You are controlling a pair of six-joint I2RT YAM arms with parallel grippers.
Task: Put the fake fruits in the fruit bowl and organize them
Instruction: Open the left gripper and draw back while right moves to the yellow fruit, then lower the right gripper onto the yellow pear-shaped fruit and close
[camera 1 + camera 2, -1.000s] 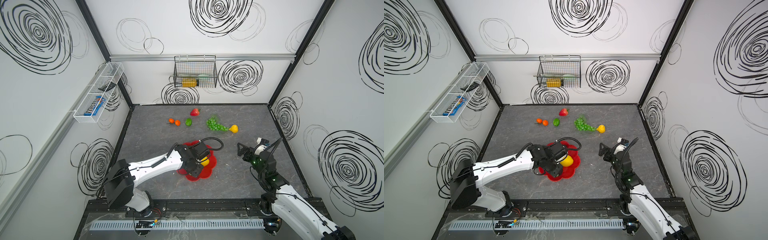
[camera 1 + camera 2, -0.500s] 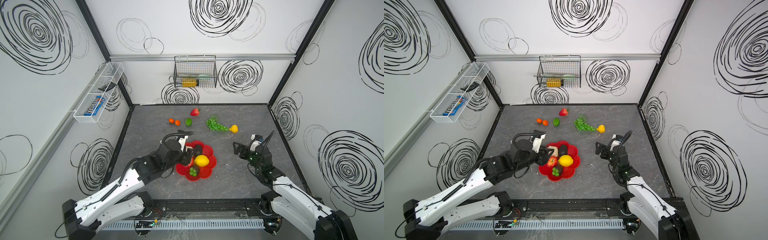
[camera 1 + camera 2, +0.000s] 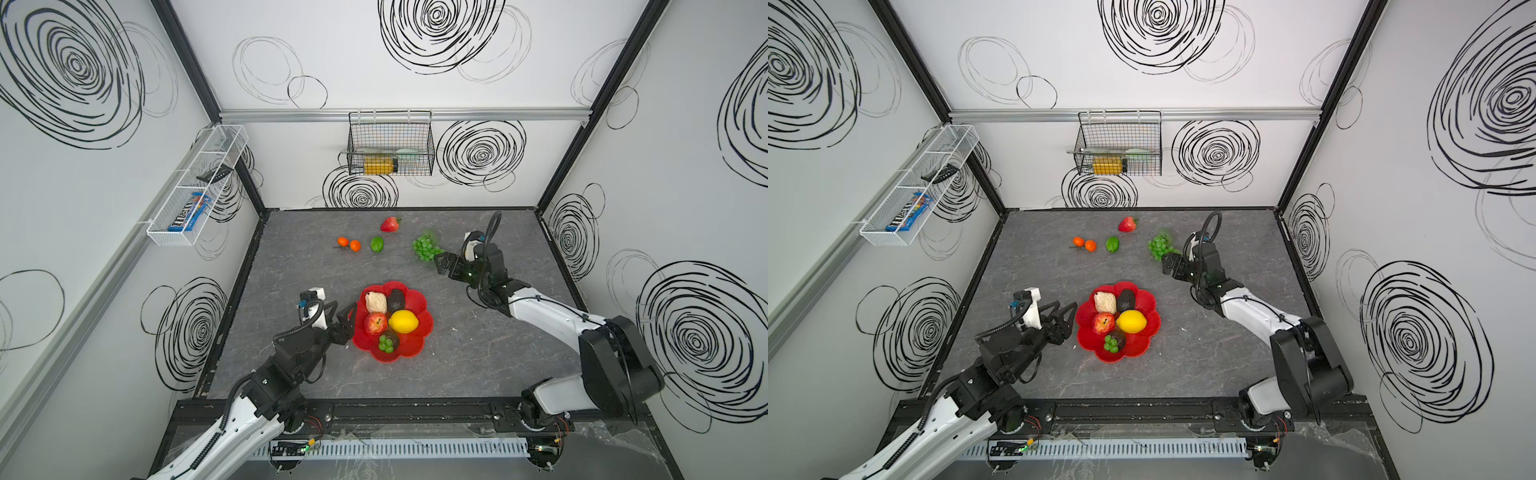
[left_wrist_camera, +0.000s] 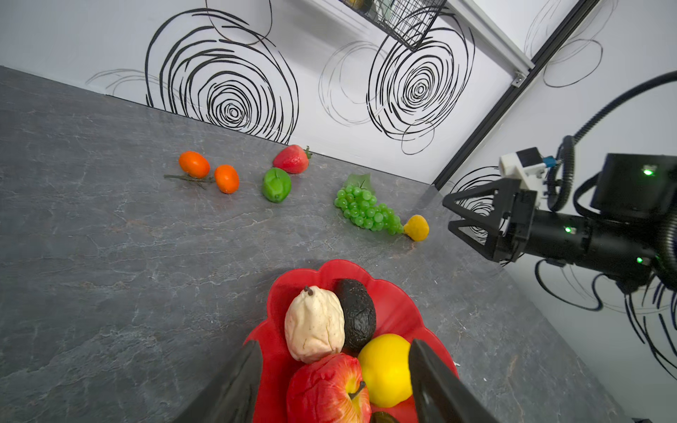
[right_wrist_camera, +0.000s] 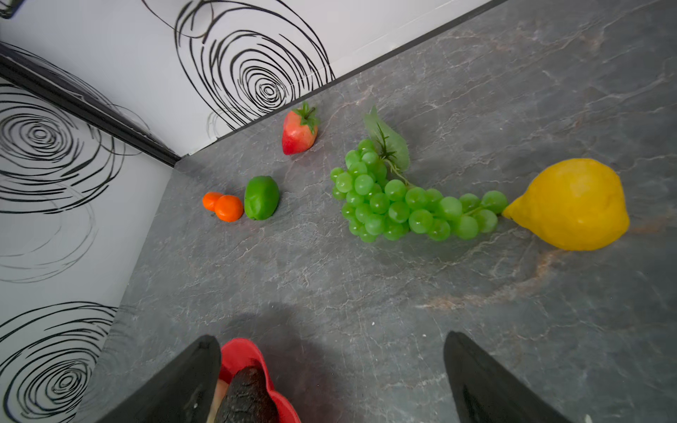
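Looking down in both top views at the fruit bowl (image 3: 413,348): shallow, glossy red, rim scalloped like a flower, set on the grey table (image 3: 291,266) toward its front middle. Holds a cream lumpy piece (image 3: 375,302) touching a dark avocado (image 3: 396,300) at the back, a red apple (image 3: 375,323) and a yellow lemon (image 3: 403,321) side by side in the middle, and a few small green grapes (image 3: 385,343) on a second dark avocado (image 3: 394,337) at the front. Lying out on the table, well apart from the dish and nearer the back wall: two oranges (image 3: 354,245) on a twig, a lime (image 3: 377,244), a strawberry (image 3: 390,224), a full grape bunch (image 3: 425,248) and, right at its tip in the right wrist view, a yellow pear (image 5: 571,205). Left gripper (image 3: 348,324) just beside the bowl's left rim, fingers spread partway, gripping nothing. Right gripper (image 3: 439,264) above the table by the bunch, fingers spread wide, empty.
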